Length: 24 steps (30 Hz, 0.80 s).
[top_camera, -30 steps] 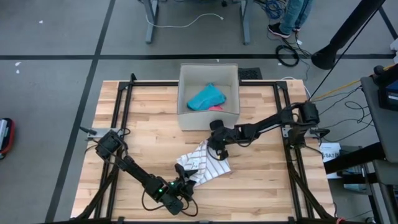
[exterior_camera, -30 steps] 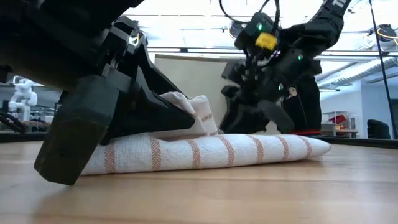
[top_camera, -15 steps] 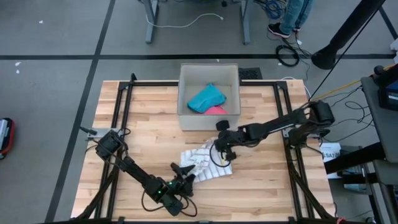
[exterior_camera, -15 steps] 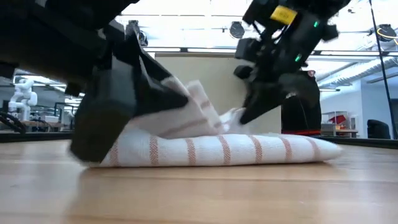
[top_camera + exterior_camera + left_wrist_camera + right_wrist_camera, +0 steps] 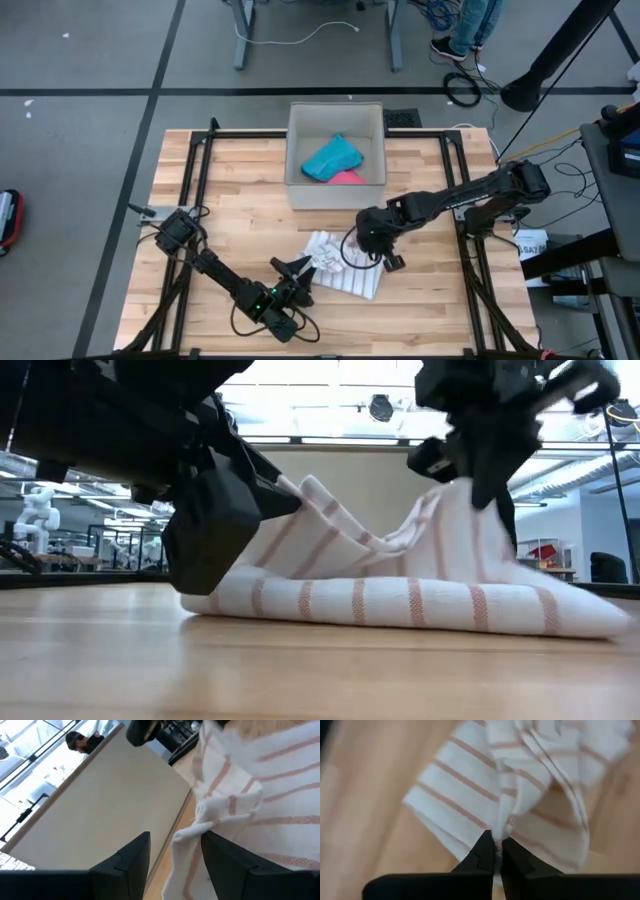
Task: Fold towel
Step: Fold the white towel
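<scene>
Only the right hand pinches the towel (image 5: 340,268) — left hand (image 5: 297,277) part open at its left edge, right hand (image 5: 372,250) lifting the opposite edge — stripes running between them.

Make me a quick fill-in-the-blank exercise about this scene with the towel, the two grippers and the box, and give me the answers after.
1. The towel is white with ____ stripes.
2. The right gripper is ____ on a fold of the towel.
3. The box holds a pink cloth and a ____ cloth.
4. In the low view, the towel rises near both the left gripper and the right gripper, so its middle ____ between them.

Answers: orange; shut; blue; sags
</scene>
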### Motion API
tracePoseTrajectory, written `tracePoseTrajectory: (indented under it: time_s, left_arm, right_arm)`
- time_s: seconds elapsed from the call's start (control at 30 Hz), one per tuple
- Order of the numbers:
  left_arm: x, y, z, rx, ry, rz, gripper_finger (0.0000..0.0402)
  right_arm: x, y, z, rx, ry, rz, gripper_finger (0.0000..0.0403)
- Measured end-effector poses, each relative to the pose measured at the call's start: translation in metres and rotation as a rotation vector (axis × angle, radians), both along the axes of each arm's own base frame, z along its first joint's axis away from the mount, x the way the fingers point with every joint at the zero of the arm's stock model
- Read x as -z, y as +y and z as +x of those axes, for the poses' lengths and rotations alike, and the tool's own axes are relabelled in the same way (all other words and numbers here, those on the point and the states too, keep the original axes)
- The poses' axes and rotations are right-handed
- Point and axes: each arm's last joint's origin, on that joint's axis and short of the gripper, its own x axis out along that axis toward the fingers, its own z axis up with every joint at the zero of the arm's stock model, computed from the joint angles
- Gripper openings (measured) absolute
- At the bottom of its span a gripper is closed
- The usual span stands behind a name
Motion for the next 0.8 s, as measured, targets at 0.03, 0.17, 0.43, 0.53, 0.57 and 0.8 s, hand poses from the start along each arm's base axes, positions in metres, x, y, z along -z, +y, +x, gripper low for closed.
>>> tracePoseTrajectory:
  time_s: [0.03, 0.17, 0.43, 0.53, 0.57, 0.8]
  left_arm:
    - [0.000, 0.000, 0.000, 0.000, 0.006, 0.006, 0.0183]
    - [-0.002, 0.004, 0.003, -0.041, 0.002, 0.047, 0.0183]
    - [-0.007, 0.018, 0.014, -0.122, -0.021, 0.074, 0.0183]
    - [-0.008, 0.024, 0.019, -0.138, -0.030, 0.064, 0.0183]
    - [-0.008, 0.026, 0.020, -0.143, -0.034, 0.060, 0.0183]
    - [-0.008, 0.043, 0.032, -0.135, -0.023, 0.011, 0.0183]
  right_arm:
    - [-0.003, 0.002, 0.001, -0.016, 0.000, 0.032, 0.0004]
    - [-0.018, 0.015, 0.004, -0.112, -0.029, 0.144, 0.0002]
    - [-0.048, 0.050, 0.014, -0.336, -0.214, 0.359, 0.0003]
    - [-0.054, 0.065, 0.016, -0.377, -0.279, 0.405, 0.0003]
    - [-0.055, 0.069, 0.015, -0.388, -0.291, 0.415, 0.0003]
    - [-0.050, 0.093, 0.006, -0.350, -0.246, 0.434, 0.0003]
